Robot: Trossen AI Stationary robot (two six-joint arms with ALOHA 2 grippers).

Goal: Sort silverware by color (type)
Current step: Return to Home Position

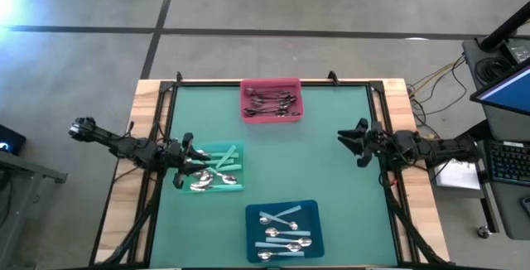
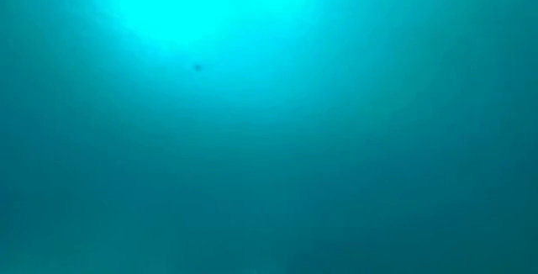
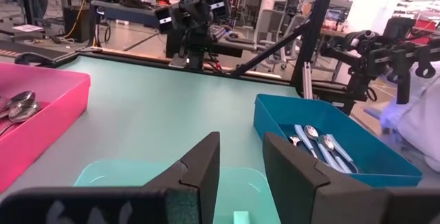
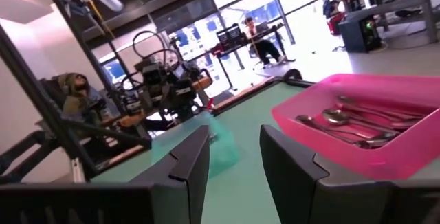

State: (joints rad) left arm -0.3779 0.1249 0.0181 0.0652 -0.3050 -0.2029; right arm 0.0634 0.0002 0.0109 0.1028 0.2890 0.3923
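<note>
The silverware lies sorted in three trays on the green table. Dark metal spoons [image 1: 272, 103] fill the pink tray [image 1: 247, 88] at the far middle. Mint-handled spoons [image 1: 217, 172] lie in the mint tray [image 1: 238, 161] at the left. Pale-blue-handled spoons [image 1: 284, 230] lie in the blue tray [image 1: 250, 235] at the near middle. My left gripper [image 1: 185, 161] hovers open, level, at the mint tray's left edge. My right gripper [image 1: 354, 144] stands open, level, at the table's right side, with nothing between its fingers.
Black frame rails run along the table's left and right edges [image 1: 157, 137]. Bare green tabletop [image 1: 315, 162] lies between the trays. A desk with a keyboard [image 1: 505, 162] stands beyond the right edge. The low view shows only a teal blur.
</note>
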